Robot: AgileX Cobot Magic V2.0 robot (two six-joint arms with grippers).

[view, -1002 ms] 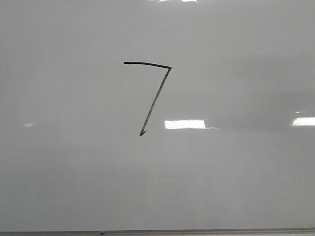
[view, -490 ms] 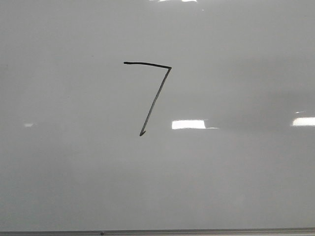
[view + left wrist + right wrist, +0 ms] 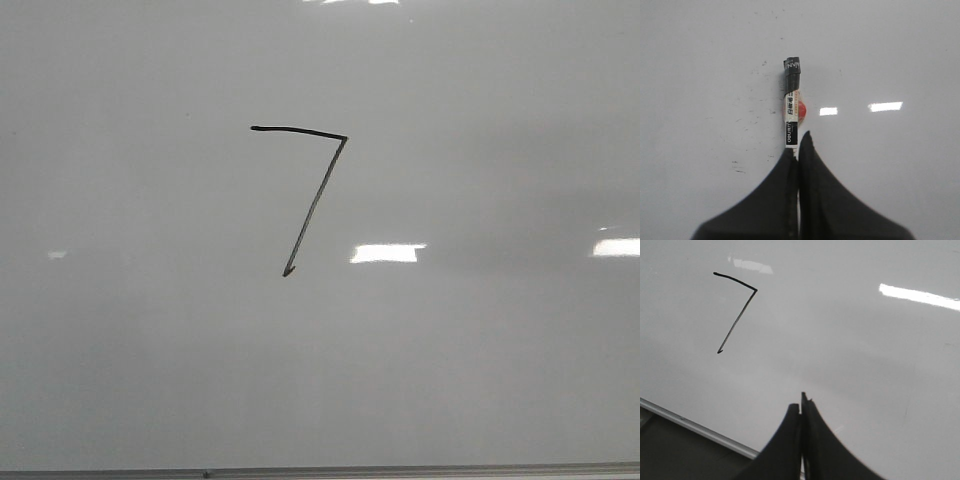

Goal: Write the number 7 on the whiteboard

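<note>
The number 7 [image 3: 317, 200] is drawn in thin black strokes on the whiteboard [image 3: 480, 350], left of centre in the front view. It also shows in the right wrist view [image 3: 737, 321], far from my right gripper [image 3: 800, 400], which is shut and empty over the board near its edge. My left gripper [image 3: 797, 141] has its jaws together over another part of the board. A white marker [image 3: 791, 115] with a black end reaches out from just beyond its tips. The marker's near end is hidden behind one finger, so I cannot tell if it is held.
A thin metal edge strip [image 3: 400, 468] runs along the board's near side; it also shows in the right wrist view [image 3: 695, 427], with a dark surface beyond it. Faint smudges [image 3: 737, 167] mark the board near the left gripper. Bright light reflections [image 3: 387, 253] lie on the board.
The bright reflection beside the 7 has shifted slightly to the right. The 7 and the board are unchanged, and no arm shows in the front view.
</note>
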